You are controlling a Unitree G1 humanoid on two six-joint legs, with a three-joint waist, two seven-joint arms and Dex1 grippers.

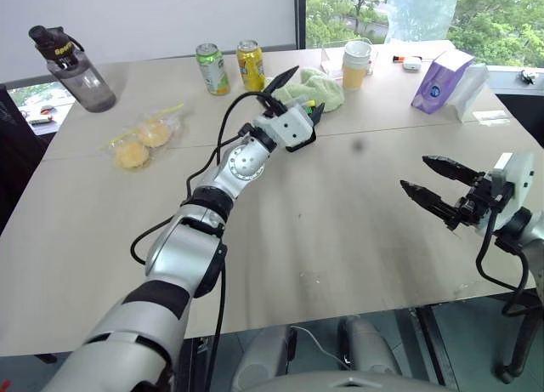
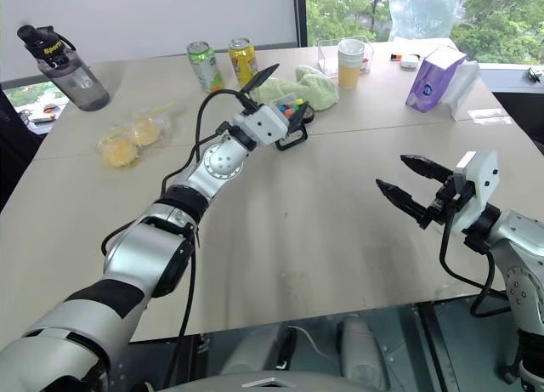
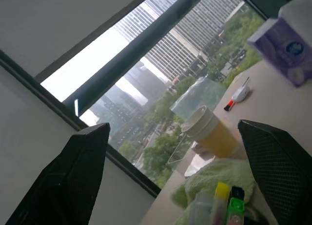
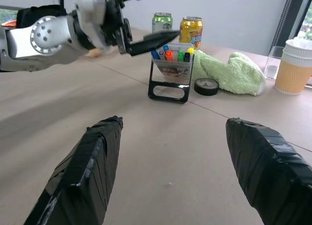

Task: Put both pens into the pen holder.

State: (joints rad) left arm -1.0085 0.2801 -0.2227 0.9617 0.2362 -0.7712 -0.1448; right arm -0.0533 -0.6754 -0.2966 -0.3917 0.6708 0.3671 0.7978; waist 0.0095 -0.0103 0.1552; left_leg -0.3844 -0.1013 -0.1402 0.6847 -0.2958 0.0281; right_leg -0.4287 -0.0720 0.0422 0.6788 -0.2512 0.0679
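Our left gripper (image 2: 276,90) hangs just above the pen holder (image 4: 170,74), its two black fingers spread wide with nothing between them, tilted upward toward the window. Our right gripper (image 2: 412,188) waits well apart over bare table (image 2: 340,239), also spread and empty. The pen holder stands upright on its black loop base, just beside a green cloth (image 4: 229,73) and a small black cap-like disc (image 4: 206,86), with two drink cans (image 4: 178,27) behind it. Coloured tips, blue, orange, green, yellow and black, stand up from its top; we cannot tell which of these, if any, belong to the two pens, and we see no pen lying loose on the table. We judge the pens to be light, stiff and smooth-barrelled, so they would roll or slip under a loose pinch; we would take one at mid-barrel, across its length, so it hangs balanced and can be tipped upright. The holder looks light and narrow-footed, likely to tip if nudged, so anything lowered into it should go straight down without pressing sideways on the frame.
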